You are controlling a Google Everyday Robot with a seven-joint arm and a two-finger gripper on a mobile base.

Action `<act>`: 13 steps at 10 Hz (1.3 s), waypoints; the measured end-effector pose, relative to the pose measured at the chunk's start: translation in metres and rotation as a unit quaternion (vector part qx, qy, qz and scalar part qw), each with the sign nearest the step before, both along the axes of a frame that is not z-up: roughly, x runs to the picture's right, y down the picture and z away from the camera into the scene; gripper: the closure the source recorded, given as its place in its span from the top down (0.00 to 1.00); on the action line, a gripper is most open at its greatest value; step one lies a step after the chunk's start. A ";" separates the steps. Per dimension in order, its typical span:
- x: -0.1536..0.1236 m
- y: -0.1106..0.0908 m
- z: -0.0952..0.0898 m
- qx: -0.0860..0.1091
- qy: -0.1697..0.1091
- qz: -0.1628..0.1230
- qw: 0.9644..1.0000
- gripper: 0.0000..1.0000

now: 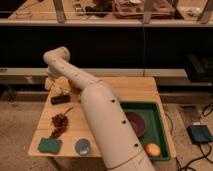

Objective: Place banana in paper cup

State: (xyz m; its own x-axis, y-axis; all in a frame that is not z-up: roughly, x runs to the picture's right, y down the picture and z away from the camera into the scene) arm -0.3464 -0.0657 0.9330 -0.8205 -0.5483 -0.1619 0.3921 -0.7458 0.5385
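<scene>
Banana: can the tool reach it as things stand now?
Probably yes. The tool hangs over a far corner of the table, close to the banana, and nothing seems to lie between them.

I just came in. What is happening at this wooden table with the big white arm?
A one-armed robot reaches across the wooden table. Its tool is low over the far left corner, close to a pale thing that looks like the banana. Nothing is held, and I cannot make out the paper cup. On the table's right side, a green tray holds a maroon bowl and a round orange fruit.
</scene>
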 end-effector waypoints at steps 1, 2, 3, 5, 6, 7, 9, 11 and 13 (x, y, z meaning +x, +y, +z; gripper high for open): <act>-0.013 0.007 0.003 0.000 -0.012 -0.003 1.000 0.80; -0.020 0.011 0.009 0.004 -0.023 -0.002 1.000 0.80; -0.021 0.012 0.013 0.011 -0.029 0.001 1.000 0.80; -0.019 0.013 0.022 0.030 -0.033 0.006 0.999 0.80; -0.018 0.013 0.026 0.034 -0.029 0.007 0.999 0.80; -0.016 0.014 0.034 0.036 -0.024 0.007 0.999 0.80; -0.009 0.011 0.056 0.041 -0.009 0.010 0.999 0.80; 0.000 0.009 0.072 0.038 0.001 0.017 0.999 0.80; 0.006 0.017 0.092 0.032 0.003 0.025 0.999 0.80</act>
